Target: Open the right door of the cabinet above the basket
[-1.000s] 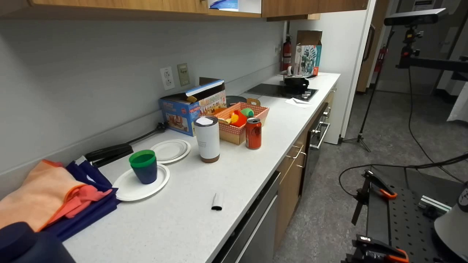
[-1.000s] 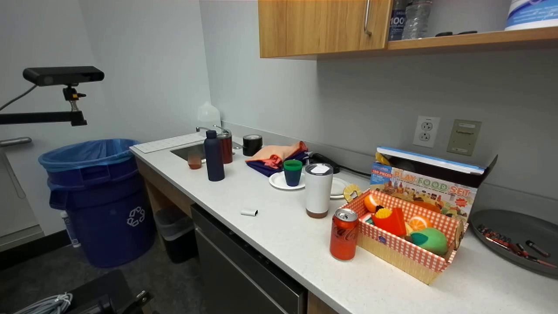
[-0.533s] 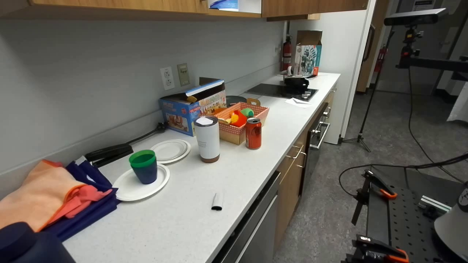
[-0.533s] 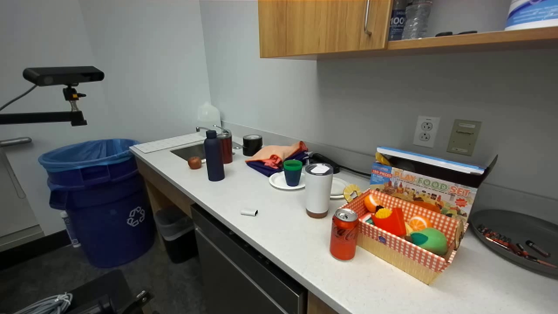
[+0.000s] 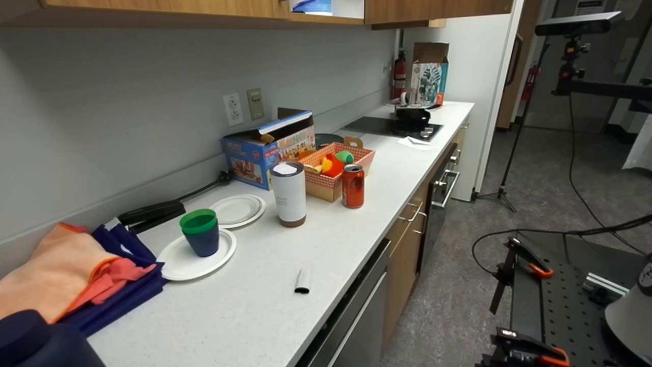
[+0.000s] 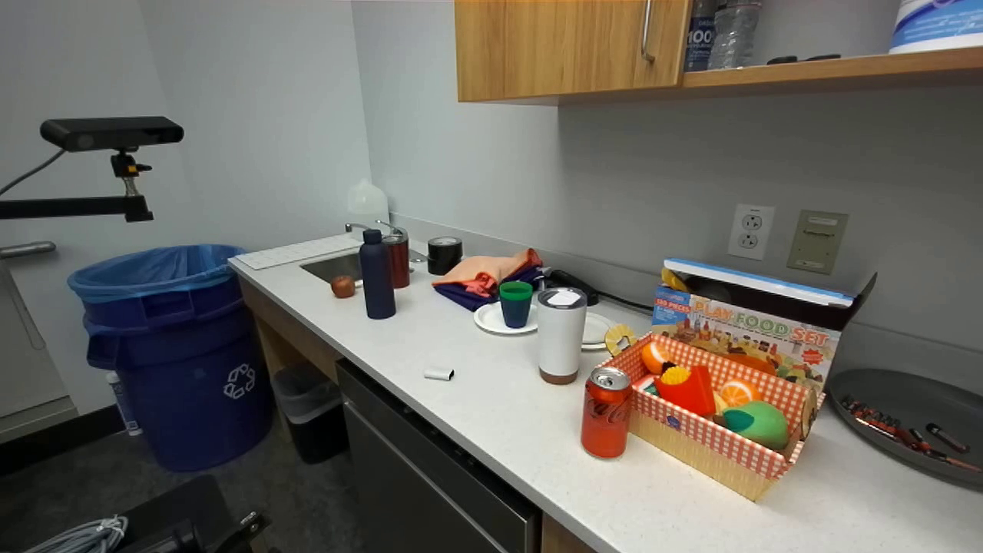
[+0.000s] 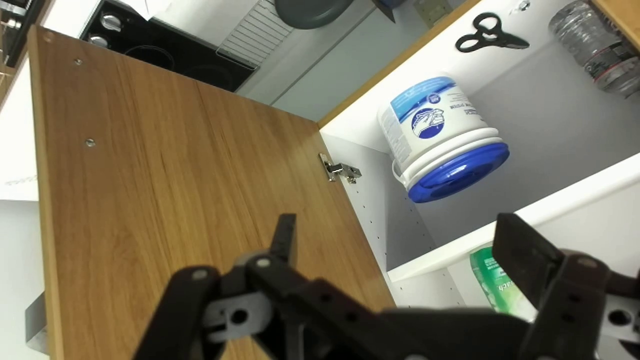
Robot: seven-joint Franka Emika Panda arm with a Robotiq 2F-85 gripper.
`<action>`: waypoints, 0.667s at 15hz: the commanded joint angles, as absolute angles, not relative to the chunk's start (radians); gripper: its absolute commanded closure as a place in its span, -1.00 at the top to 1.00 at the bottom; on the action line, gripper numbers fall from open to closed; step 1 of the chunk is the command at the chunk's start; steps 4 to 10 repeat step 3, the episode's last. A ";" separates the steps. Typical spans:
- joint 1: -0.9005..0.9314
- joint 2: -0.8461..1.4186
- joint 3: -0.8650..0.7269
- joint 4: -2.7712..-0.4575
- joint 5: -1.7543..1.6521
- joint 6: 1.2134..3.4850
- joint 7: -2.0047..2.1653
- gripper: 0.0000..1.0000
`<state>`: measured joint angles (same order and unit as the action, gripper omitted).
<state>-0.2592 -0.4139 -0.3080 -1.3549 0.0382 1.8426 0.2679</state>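
Note:
The right door [image 7: 190,175] stands open in the wrist view, its plain wood inner face and a metal hinge showing. Part of it shows in an exterior view [image 5: 405,11]. The cabinet [image 7: 540,130] is open beside it, with its inside visible; its bottom edge shows in an exterior view [image 6: 829,75]. My gripper [image 7: 397,242] is open and empty. One finger is in front of the door's inner face, the other in front of the cabinet's inside; I cannot tell whether either touches. The basket [image 6: 691,453] sits on the counter below. The gripper is outside both exterior views.
A white tub with a blue lid [image 7: 440,140], scissors [image 7: 490,35] and a clear bottle [image 7: 595,50] are in the cabinet. The left door [image 6: 568,46] is closed. A blue box [image 6: 752,322], red can [image 6: 607,415] and white tumbler [image 6: 561,334] stand near the basket.
Nothing has visibly changed.

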 commanded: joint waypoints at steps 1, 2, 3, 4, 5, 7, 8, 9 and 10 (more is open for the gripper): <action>-0.263 -0.408 -0.308 -1.346 0.043 1.838 0.265 1.00; -0.263 -0.408 -0.308 -1.346 0.043 1.838 0.265 1.00; -0.263 -0.408 -0.308 -1.346 0.043 1.838 0.265 1.00; -0.263 -0.408 -0.308 -1.346 0.043 1.838 0.265 1.00; -0.263 -0.408 -0.308 -1.346 0.043 1.838 0.265 1.00; -0.263 -0.408 -0.308 -1.346 0.043 1.838 0.265 1.00; -0.263 -0.408 -0.308 -1.346 0.043 1.838 0.265 1.00; -0.263 -0.408 -0.308 -1.346 0.043 1.838 0.265 1.00; -0.263 -0.408 -0.308 -1.346 0.043 1.838 0.265 1.00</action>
